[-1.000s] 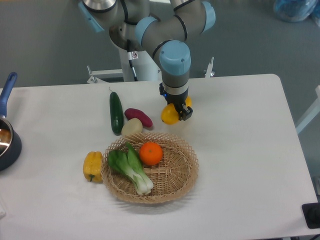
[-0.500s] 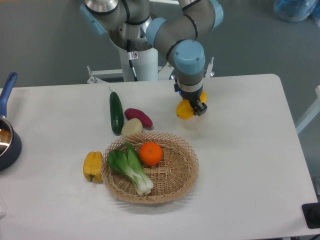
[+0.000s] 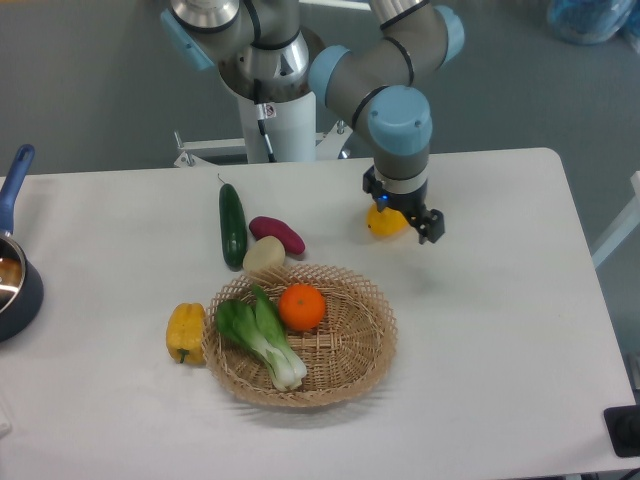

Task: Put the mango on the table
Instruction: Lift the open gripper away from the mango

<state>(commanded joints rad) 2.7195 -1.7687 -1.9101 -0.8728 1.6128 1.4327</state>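
The mango is yellow with an orange tinge and sits below the fingers of my gripper, which is open. It rests on the white table, to the upper right of the wicker basket. The wrist hides the mango's top. One black fingertip shows to its right.
The basket holds a round orange and a bok choy. A yellow bell pepper lies left of it. A cucumber, a purple sweet potato and a pale potato lie behind it. A dark pot is at the left edge.
My gripper has carried the mango to the right, away from the basket's back rim and the sweet potato, by about a basket's third.
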